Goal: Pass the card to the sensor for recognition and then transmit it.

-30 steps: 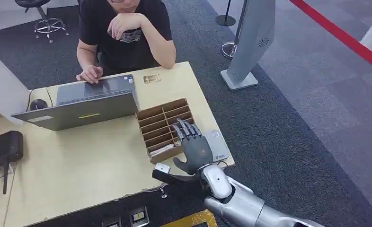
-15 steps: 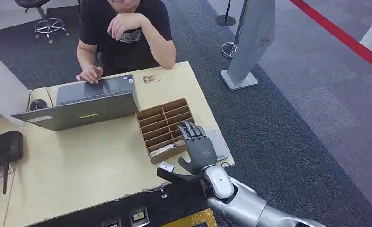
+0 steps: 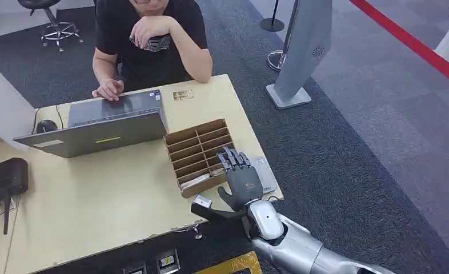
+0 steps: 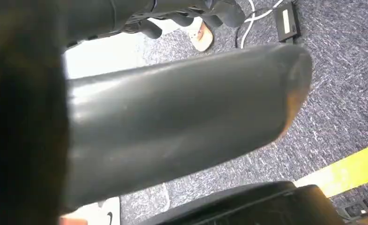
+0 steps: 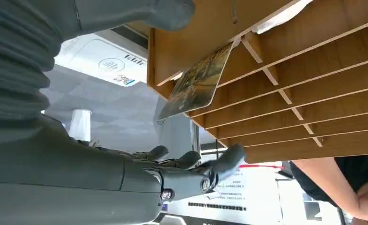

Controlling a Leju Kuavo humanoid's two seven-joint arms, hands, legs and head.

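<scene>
One card [image 5: 197, 83] stands tilted in a slot of the wooden divider box [image 3: 196, 149], its free end sticking out of the slot toward the right hand [image 3: 240, 178]; the right wrist view shows its printed face, with the hand's thumb [image 5: 172, 9] and fingers [image 5: 219, 161] on either side of it but not touching it. That hand hovers over the near right corner of the box with its fingers spread and holding nothing. Just beside the box, partly under the hand, lies the flat grey sensor [image 3: 265, 174], near the table's [image 3: 96, 200] right edge. The left hand [image 4: 182, 112] appears as a dark blurred shape close to its wrist camera, above grey carpet; whether its fingers are apart or curled I cannot tell. Farther back on the table stands an open laptop [image 3: 105, 123], and behind it sits a person [image 3: 151, 40] with one hand on its keyboard. A black device [image 3: 5, 177] rests at the table's left edge.
</scene>
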